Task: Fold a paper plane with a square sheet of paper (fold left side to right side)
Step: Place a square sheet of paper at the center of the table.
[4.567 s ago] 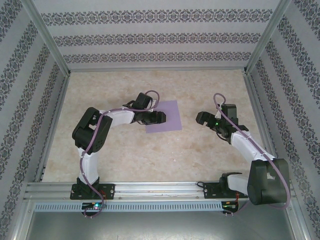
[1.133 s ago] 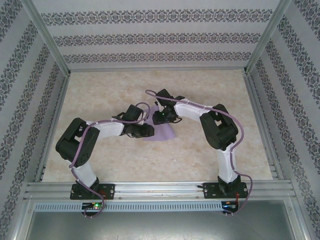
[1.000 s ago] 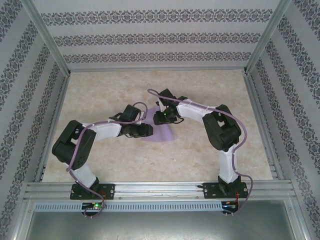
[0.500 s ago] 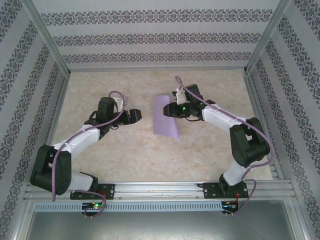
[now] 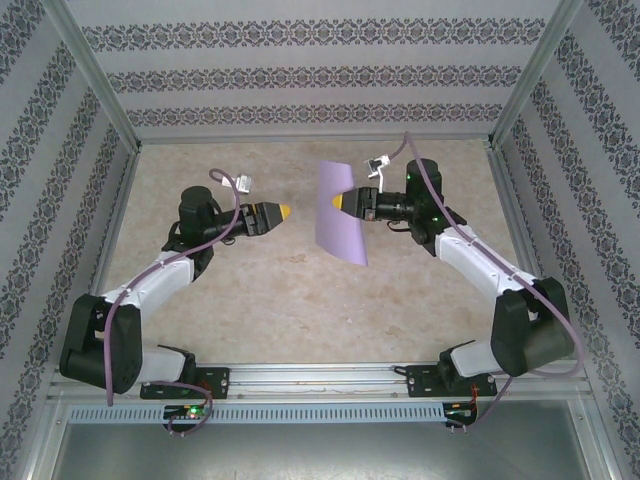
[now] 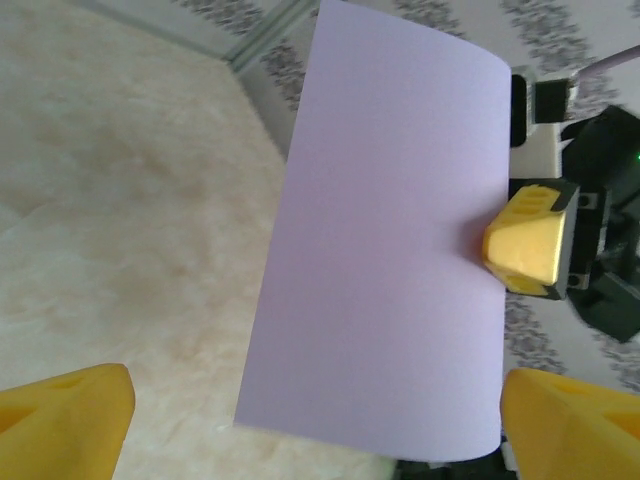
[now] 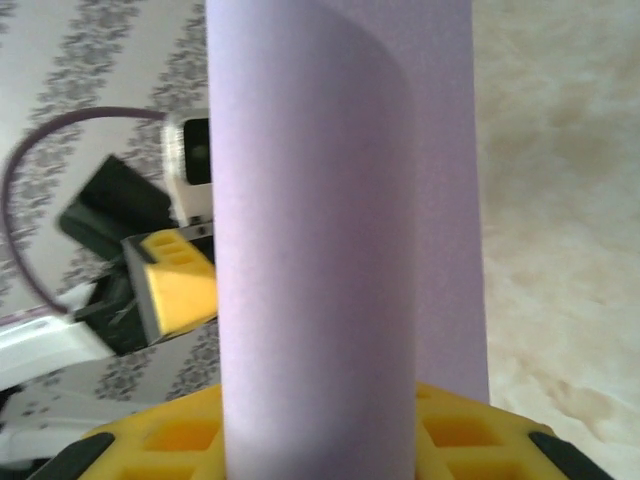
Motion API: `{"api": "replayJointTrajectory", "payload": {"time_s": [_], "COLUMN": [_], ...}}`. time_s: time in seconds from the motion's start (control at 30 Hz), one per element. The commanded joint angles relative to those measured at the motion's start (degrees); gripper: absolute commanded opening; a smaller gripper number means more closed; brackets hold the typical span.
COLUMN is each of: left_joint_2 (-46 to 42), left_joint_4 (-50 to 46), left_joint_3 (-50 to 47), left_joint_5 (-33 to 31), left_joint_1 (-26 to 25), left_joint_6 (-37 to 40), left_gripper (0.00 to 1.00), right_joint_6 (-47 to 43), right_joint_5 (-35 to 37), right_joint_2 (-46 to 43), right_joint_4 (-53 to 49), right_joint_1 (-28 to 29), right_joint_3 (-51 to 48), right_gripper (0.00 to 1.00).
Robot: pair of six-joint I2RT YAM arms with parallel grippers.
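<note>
One arm has the square sheet of paper (image 5: 338,214): the right gripper (image 5: 348,202) is closed on the sheet's right edge, about halfway along its length, and appears to hold it up off the table (image 5: 260,300). The sheet looks doubled over in a loose, rounded bend, not a pressed crease. Its long axis runs from far end to near end, with the near end drifting a little rightward. In the right wrist view the paper rises straight out from between the yellow fingers (image 7: 150,440), and two layers show, the nearer one curving.

Left of the sheet and apart from it, the left gripper (image 5: 280,212) points at the sheet's broad face near mid-length, opposite the right gripper. Its fingers (image 6: 60,420) are spread wide and hold nothing. From its own camera the sheet sits squarely between them.

As I judge it, the coming move turns on this facing. The sheet's left side is nearest the left arm, which would have to come in across the short axis to pinch or press the bend. It would need to do so without pushing the limp paper out of the right grip.
</note>
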Motion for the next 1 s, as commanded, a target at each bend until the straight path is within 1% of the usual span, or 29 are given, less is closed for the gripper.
{"api": "replayJointTrajectory", "payload": {"time_s": [0.0, 0.1, 0.2, 0.3, 0.53, 0.73, 0.8, 0.97], "left_joint_2": [1.6, 3.2, 4.6, 4.9, 4.0, 3.7, 3.7, 3.8], "left_joint_4": [17.3, 25.4, 29.8, 31.1, 31.0, 31.4, 31.2, 28.3], "left_joint_3": [0.4, 0.9, 1.6, 1.8, 1.4, 1.3, 1.3, 1.1], "left_joint_5": [6.6, 8.7, 9.9, 10.5, 12.1, 14.1, 14.5, 14.6], "left_joint_1": [0.6, 0.5, 0.5, 0.5, -0.7, -1.1, -1.1, -1.1], "left_joint_6": [-9.3, -14.7, -18.3, -19.5, -19.7, -20.1, -20.0, -17.8], "left_gripper": [0.95, 0.95, 0.95, 0.94, 0.9, 0.78, 0.71, 0.57], "right_joint_6": [5.9, 6.9, 7.7, 8.2, 10.0, 10.2, 10.1, 10.0], "right_joint_5": [-6.5, -7.2, -7.4, -7.1, -6.4, -5.6, -5.3, -4.2], "right_joint_2": [-2.5, -3.4, -3.4, -2.9, 0.4, 2.9, 3.6, 4.3], "right_joint_4": [9.5, 10.9, 11.9, 12.8, 16.3, 17.1, 17.1, 16.9], "right_joint_1": [0.8, 2.2, 3.8, 5.2, 7.7, 7.6, 7.1, 5.5], "right_joint_3": [-0.8, -0.1, 0.8, 1.4, 2.9, 3.4, 3.3, 2.0], "right_gripper": [0.32, 0.31, 0.31, 0.31, 0.31, 0.31, 0.31, 0.31]}}
